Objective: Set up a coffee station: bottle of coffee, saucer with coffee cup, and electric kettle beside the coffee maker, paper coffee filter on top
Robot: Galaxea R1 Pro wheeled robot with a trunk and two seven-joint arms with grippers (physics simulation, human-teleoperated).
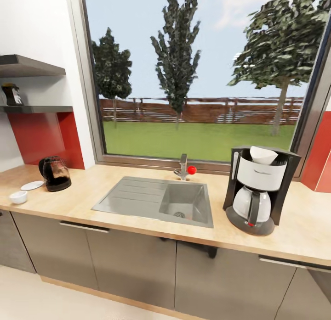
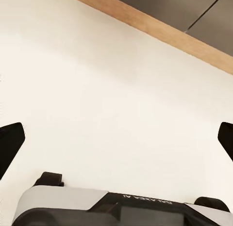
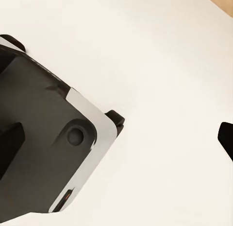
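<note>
pale floor point(image 2: 111, 99) lies under both wrist cameras, where the left gripper point(image 2: 116, 141) and right gripper point(image 3: 116, 138) hang with fingertips point(image 2: 9, 143) spread wide apart, holding nothing, above the robot's own grey base point(image 3: 43, 153) and well away from every task item. only the head view reaches the light-wood countertop point(image 1: 138, 177): at its right the black-framed coffee maker point(image 1: 259, 191) stands with a white paper filter point(image 1: 263, 154) in its top, while at its left the glass kettle point(image 1: 55, 173) stands just beside the white saucer point(image 1: 32, 185), the white cup point(image 1: 19, 197) near them, and the small dark coffee bottle point(image 1: 12, 94) sits up on the grey shelf point(image 1: 37, 109).
</note>
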